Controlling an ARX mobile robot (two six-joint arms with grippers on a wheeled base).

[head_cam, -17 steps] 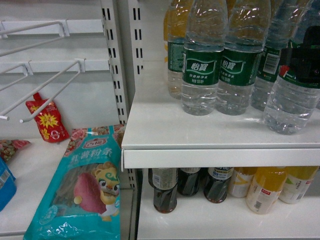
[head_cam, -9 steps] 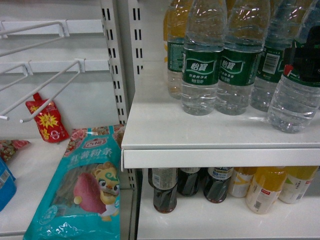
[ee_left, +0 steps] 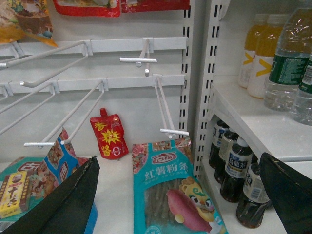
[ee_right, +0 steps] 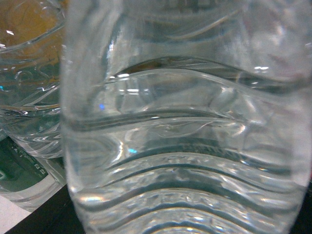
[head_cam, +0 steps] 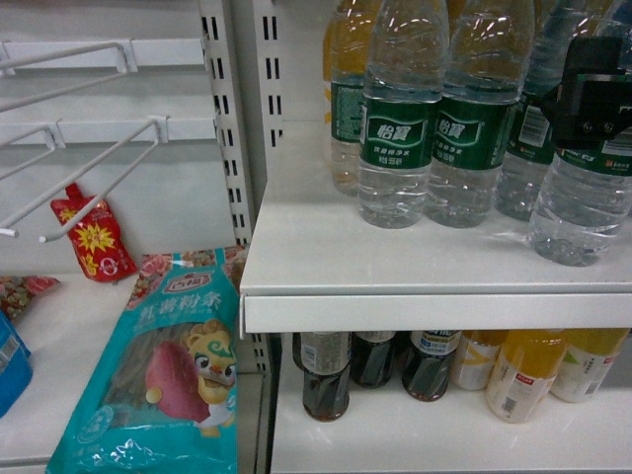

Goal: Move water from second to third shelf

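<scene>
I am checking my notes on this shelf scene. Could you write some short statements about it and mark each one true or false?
1. The right pincer is at the label of a clear ribbed plastic water bottle on the white upper shelf. True.
2. That bottle lies on its side. False: it stands upright.
3. Dark bottles stand on the shelf below the water. True.
4. The teal noodle packet with a cartoon lion hangs from a wire hook. False: it lies on the left shelf.
5. The left pincer holds a red pouch. False: it holds nothing.
</scene>
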